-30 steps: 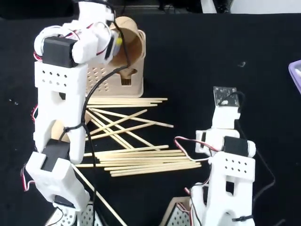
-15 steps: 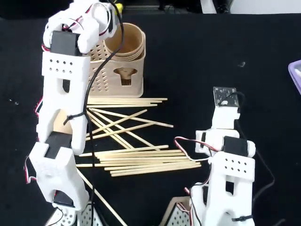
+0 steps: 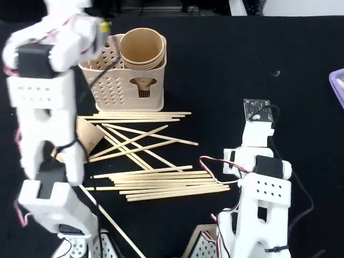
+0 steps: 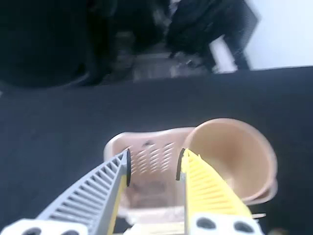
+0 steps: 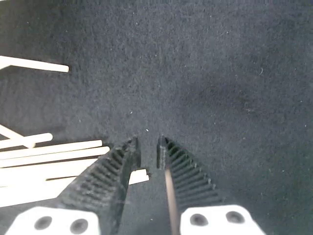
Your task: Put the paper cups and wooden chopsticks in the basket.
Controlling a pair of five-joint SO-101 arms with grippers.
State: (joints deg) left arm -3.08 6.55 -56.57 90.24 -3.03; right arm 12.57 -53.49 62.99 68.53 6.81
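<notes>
A perforated cream basket (image 3: 115, 88) stands at the back left, with stacked paper cups (image 3: 142, 45) upright inside it. My left gripper (image 3: 101, 27) hangs above the basket's left rim. In the left wrist view this gripper (image 4: 152, 164) is open and empty over the basket (image 4: 146, 156), beside the cups (image 4: 230, 156). One more paper cup (image 3: 88, 134) lies on its side behind the left arm. Several wooden chopsticks (image 3: 161, 180) are scattered on the black cloth. My right gripper (image 3: 257, 110) rests low on the right; its fingers (image 5: 148, 142) stand slightly open, with chopstick ends (image 5: 49, 164) alongside.
A purple object (image 3: 338, 83) juts in at the right edge. One chopstick (image 3: 115, 226) runs diagonally toward the front between the arm bases. Black cloth covers the table, with open room to the right of the basket.
The left gripper let the paper cup go into the basket's stack, then swung up and to the left away from it. The right arm has stayed still.
</notes>
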